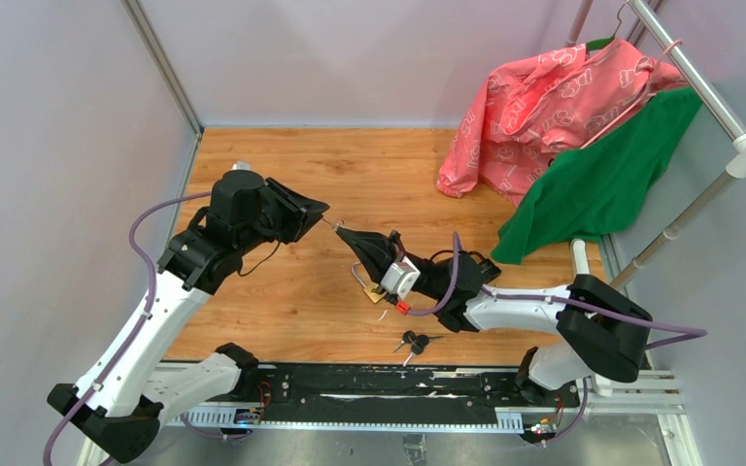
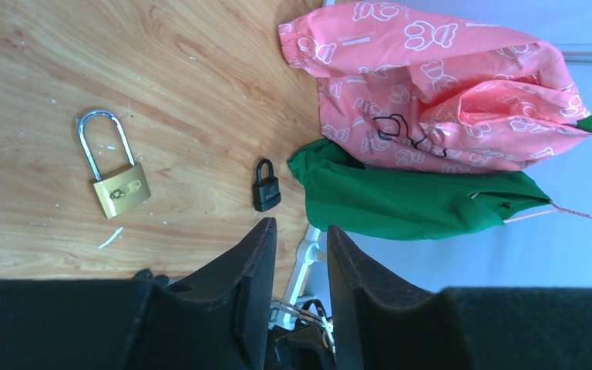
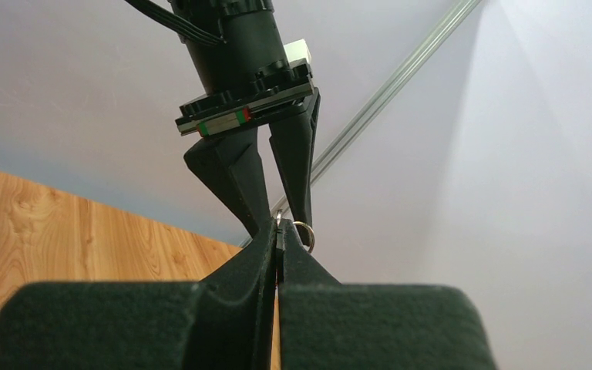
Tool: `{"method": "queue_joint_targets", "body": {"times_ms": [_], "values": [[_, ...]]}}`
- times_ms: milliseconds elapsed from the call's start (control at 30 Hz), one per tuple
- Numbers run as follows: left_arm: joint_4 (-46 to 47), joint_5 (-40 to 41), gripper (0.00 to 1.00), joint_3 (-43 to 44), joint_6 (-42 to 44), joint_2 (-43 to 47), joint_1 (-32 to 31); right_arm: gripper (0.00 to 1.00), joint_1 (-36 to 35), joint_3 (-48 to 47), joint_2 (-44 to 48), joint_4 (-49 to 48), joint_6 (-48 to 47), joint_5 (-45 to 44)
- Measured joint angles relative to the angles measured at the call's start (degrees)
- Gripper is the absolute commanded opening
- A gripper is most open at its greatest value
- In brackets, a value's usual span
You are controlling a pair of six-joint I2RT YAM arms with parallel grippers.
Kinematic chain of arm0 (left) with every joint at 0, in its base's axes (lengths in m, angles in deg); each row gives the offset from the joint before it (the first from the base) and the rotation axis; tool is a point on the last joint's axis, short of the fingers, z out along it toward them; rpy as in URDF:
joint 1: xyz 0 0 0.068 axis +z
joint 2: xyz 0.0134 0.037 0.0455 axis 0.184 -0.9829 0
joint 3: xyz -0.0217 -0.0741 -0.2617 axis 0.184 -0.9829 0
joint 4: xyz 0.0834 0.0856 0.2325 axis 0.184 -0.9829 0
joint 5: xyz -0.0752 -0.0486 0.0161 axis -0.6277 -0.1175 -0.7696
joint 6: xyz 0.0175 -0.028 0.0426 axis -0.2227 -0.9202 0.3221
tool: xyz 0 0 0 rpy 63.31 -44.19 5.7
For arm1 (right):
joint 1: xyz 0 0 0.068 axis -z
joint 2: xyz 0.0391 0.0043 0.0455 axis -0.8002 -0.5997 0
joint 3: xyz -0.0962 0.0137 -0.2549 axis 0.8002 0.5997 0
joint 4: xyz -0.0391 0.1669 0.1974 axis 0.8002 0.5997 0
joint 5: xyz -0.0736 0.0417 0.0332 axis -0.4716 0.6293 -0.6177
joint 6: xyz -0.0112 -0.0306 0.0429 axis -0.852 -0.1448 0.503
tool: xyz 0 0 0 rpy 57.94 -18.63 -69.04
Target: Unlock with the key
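Note:
My right gripper [image 1: 344,234] is raised above the table and shut on a thin metal key [image 3: 278,217], whose tip and small ring [image 3: 305,235] stick out past the pads. My left gripper [image 1: 317,211] meets it tip to tip. Its fingers [image 2: 258,262] stand a little apart on either side of the key ring [image 2: 312,314], with a gap showing between them. The brass padlock [image 2: 121,189] with its steel shackle closed lies flat on the wooden table [image 1: 291,291]. In the top view it [image 1: 373,291] is partly hidden under the right wrist.
A small black padlock [image 2: 267,185] lies near the green garment [image 1: 602,184]. A bunch of black-headed keys [image 1: 414,341] rests by the table's near edge. A pink garment [image 1: 554,107] hangs from the white rack [image 1: 709,92] at the back right. Grey walls enclose the table.

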Motion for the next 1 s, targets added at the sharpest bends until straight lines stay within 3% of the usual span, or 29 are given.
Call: {"method": "queue_joint_targets", "body": {"times_ms": [600,800,1000], "values": [[0.57,-1.16,0.22,-0.31,-0.72,0.63,0.02,0.00,-0.31,-0.15,-3.76,-0.09,-3.32,0.33],[0.55,-0.85,0.36,-0.31,-0.39,0.63,0.02,0.00,-0.31,-0.52,-3.85,-0.26,-3.72,0.33],[0.57,-0.42,0.36,-0.79,-0.07,0.15,0.02,0.00,-0.31,-0.52,-3.54,-0.17,-4.68,0.31]]}}
